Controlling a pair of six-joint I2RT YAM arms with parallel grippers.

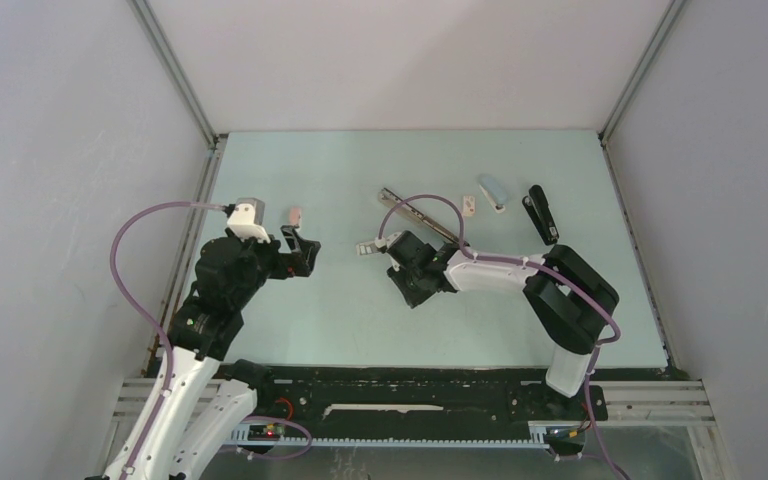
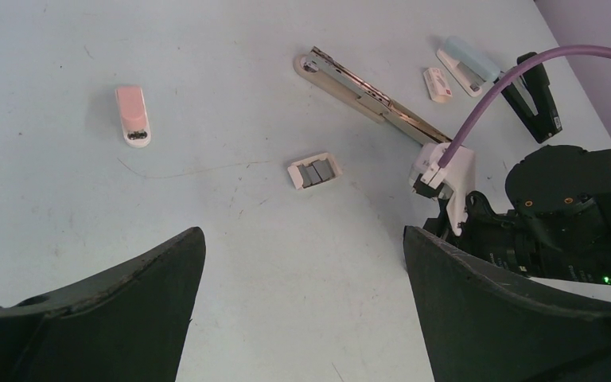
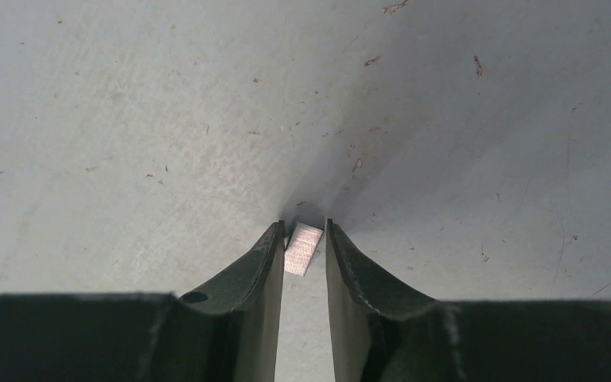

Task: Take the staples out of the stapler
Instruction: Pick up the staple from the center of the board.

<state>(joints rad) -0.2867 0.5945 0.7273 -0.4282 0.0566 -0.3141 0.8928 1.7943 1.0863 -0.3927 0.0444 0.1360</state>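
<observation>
Two grey staple strips [image 2: 315, 172] in white tray [image 2: 293, 177]

Silvery staples [image 3: 303, 248], pink stapler [image 2: 133, 116], pale-green table [image 1: 290, 300]

Pale mint-green tabletop [image 1: 360, 320], kinda scuffed. Sitting on it: small pink stapler [image 2: 133, 115], long cream-and-metal stapler [image 2: 366, 95] splayed open, little white tray [image 2: 295, 176] of grey staple strips [image 2: 315, 171], tiny white stapler [image 2: 437, 83], light-blue stapler [image 2: 468, 65], black stapler [image 2: 537, 99].

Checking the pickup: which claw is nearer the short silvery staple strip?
Right. The right claw straddles the strip; the left claw hangs far off, near the small pink stapler.
</observation>
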